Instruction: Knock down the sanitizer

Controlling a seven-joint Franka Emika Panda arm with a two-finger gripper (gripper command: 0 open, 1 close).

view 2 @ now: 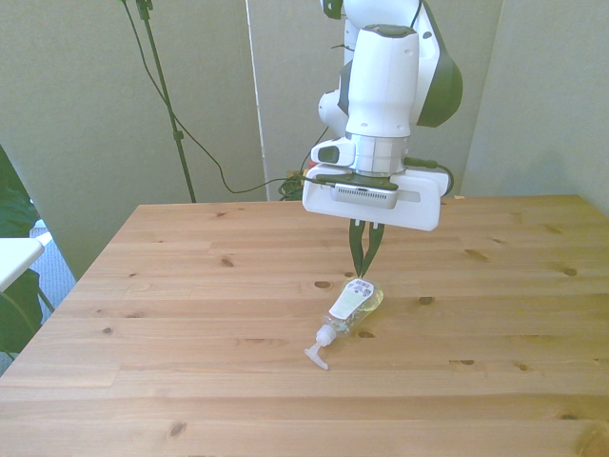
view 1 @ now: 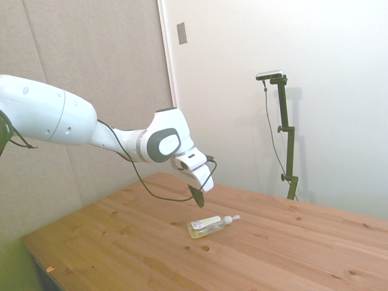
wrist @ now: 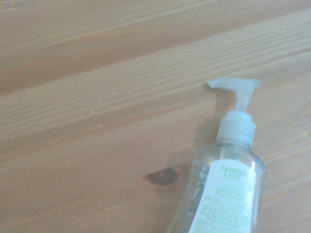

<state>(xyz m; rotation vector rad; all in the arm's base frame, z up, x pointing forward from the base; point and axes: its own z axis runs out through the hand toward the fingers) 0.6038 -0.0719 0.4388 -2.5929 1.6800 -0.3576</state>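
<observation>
The sanitizer (view 1: pixel 209 226) (view 2: pixel 352 307) lies on its side on the wooden table (view 1: pixel 121 242), a slim clear bottle of yellowish liquid with a pale label. Its white pump nozzle (view 2: pixel 318 354) points away from the arm. My gripper (view 2: pixel 364 272) (view 1: pixel 197 199) hangs just above the bottle's base end, with its dark fingers pressed together and nothing between them. The fingertips do not touch the bottle. The wrist view shows the sanitizer (wrist: pixel 228 189) from close by, flat on the wood with its nozzle out in front.
A dark cable (view 1: pixel 151 191) loops under the arm's wrist. A white object (view 2: pixel 14 257) pokes in beside the table at the front view's left. Bare wood surrounds the bottle on all sides.
</observation>
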